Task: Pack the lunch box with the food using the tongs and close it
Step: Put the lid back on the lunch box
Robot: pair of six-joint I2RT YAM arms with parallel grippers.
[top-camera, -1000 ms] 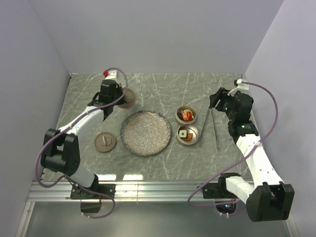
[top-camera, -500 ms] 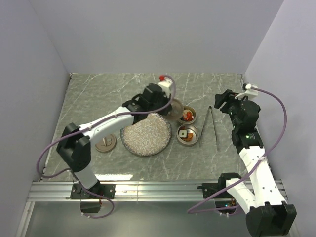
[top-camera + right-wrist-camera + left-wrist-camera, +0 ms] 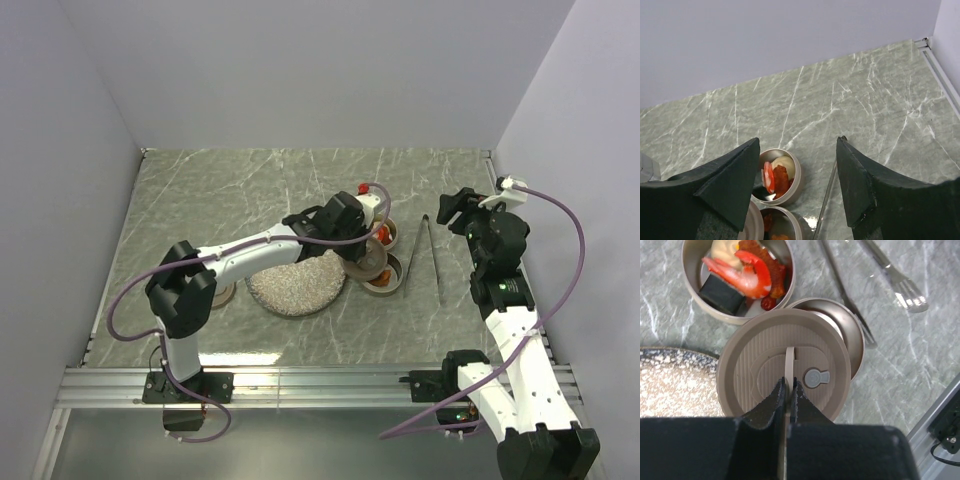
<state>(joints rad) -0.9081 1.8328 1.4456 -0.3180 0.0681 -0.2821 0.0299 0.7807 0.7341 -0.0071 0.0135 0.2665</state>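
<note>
1. Two round tins sit right of centre. The left gripper [image 3: 786,390] is pinched tight on the thin strap of a brown lid [image 3: 765,355] and holds it over the near tin [image 3: 852,327].
2. The lid is off-centre: the near tin's rim shows only on the right. I'd shift the lid right, toward the tongs [image 3: 432,260], until it is concentric.
3. Keep the lid level, lower it straight, and let go only once it is seated all round. A tilted drop would likely catch the rim.
4. Mind the far tin [image 3: 710,312] just beside it, uncovered, with shrimp [image 3: 740,277], a pale ball and a dark block inside.
5. The right gripper [image 3: 799,141], fingers apart and empty, hovers at far right. The tongs lie flat, right of the tins.
6. The surface is a glossy green-grey marbled table [image 3: 200,200], with a speckled grey plate [image 3: 290,285] left of the tins. Pale lilac walls [image 3: 300,70] stand on three sides, and a metal rail [image 3: 330,385] runs along the near edge.
</note>
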